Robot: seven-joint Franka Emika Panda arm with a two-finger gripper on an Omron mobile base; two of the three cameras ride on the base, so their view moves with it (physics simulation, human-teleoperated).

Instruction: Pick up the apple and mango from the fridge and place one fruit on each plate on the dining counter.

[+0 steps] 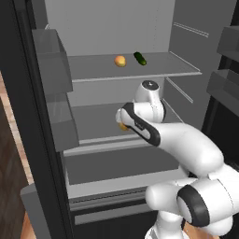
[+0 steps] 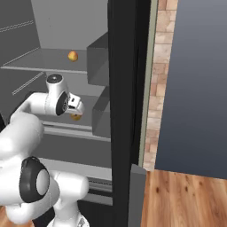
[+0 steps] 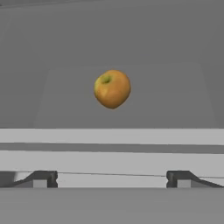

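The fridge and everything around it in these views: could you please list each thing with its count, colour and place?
fridge: one, black outside, grey inside, doors open in front of the robot.
upper-shelf fruit: one, orange-yellow, round, on the upper shelf.
dark green vegetable: one, elongated, on the upper shelf to the right of that fruit.
middle-shelf fruit: one, orange-yellow with a greenish stem dimple, on the middle shelf, ahead of the gripper.
door bins: several, grey, on the open doors.
brick wall: one strip, beside the fridge.
wooden floor: brown planks, lower right.
gripper: one, dark fingertips spread wide, short of the middle-shelf fruit.
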